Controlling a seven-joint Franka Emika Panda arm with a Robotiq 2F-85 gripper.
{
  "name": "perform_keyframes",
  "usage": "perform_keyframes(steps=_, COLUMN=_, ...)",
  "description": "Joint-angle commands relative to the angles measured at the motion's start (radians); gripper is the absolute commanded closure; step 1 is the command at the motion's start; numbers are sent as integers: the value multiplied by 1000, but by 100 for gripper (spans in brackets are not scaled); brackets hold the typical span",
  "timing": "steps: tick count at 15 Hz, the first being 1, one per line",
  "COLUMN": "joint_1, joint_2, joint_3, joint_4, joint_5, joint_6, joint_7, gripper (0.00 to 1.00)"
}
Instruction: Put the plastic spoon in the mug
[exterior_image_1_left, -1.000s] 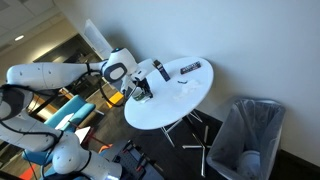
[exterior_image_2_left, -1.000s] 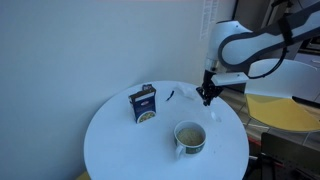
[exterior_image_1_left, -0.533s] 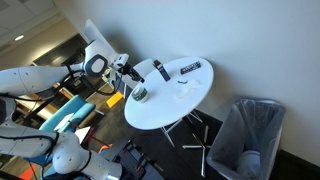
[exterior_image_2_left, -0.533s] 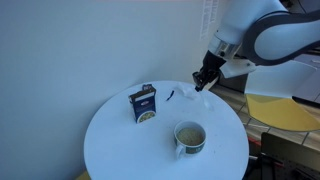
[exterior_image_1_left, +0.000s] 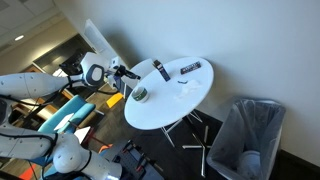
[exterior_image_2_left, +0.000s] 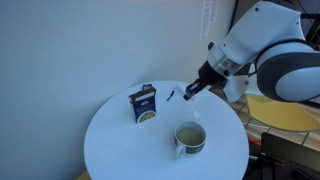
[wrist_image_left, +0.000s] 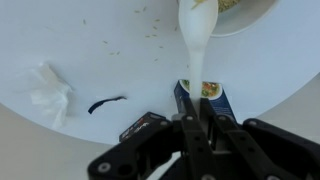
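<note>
The white plastic spoon (wrist_image_left: 197, 45) is held by its handle between my gripper's fingers (wrist_image_left: 195, 120); its bowl end points at the mug (wrist_image_left: 245, 14) at the top edge of the wrist view. The small white mug with a pale inside stands on the round white table in both exterior views (exterior_image_1_left: 140, 94) (exterior_image_2_left: 190, 137). My gripper (exterior_image_1_left: 126, 72) (exterior_image_2_left: 192, 90) hangs tilted above the table's edge, apart from the mug.
A blue printed box (exterior_image_2_left: 145, 103) (wrist_image_left: 205, 95) stands on the table (exterior_image_2_left: 115, 140). A crumpled tissue (wrist_image_left: 50, 90) and a small black scrap (wrist_image_left: 105, 102) lie nearby. A flat black package lies at the table's far side. A bin (exterior_image_1_left: 250, 135) stands on the floor beside it.
My gripper has risen higher above the table near the mug and drawn back toward the table's edge, tilting as it went. The mug and box have not moved.
</note>
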Motion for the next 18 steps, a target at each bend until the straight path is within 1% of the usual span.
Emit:
perform_keyframes(steps=1, joint_1=-11, joint_2=-5, joint_3=9, joint_4=-1, joint_5=11, joint_6=-1, joint_7=-15, gripper=97)
perform_keyframes(steps=2, joint_1=-36, joint_2=0, joint_3=30, joint_4=-7, joint_5=-27, joint_6=22, joint_7=16, gripper=97)
perform_keyframes(steps=5, joint_1=-74, joint_2=2, joint_3=84, joint_4=-43, joint_5=-113, joint_6=140, joint_7=56, gripper=97)
perform_keyframes(steps=9, joint_1=-173, joint_2=10, joint_3=187, joint_4=-93, joint_5=-311, joint_6=312, joint_7=162, gripper=97)
perform_keyframes(steps=12, joint_1=-252, joint_2=14, joint_3=268, joint_4=-117, joint_5=-413, joint_6=391, joint_7=228, gripper=97)
perform_keyframes(steps=16, joint_1=-326, joint_2=36, joint_3=357, joint_4=-130, joint_5=-483, joint_6=450, joint_7=262, gripper=97)
perform_keyframes(steps=18, joint_1=-355, joint_2=59, joint_3=396, joint_4=-129, joint_5=-501, joint_6=467, joint_7=255, gripper=97)
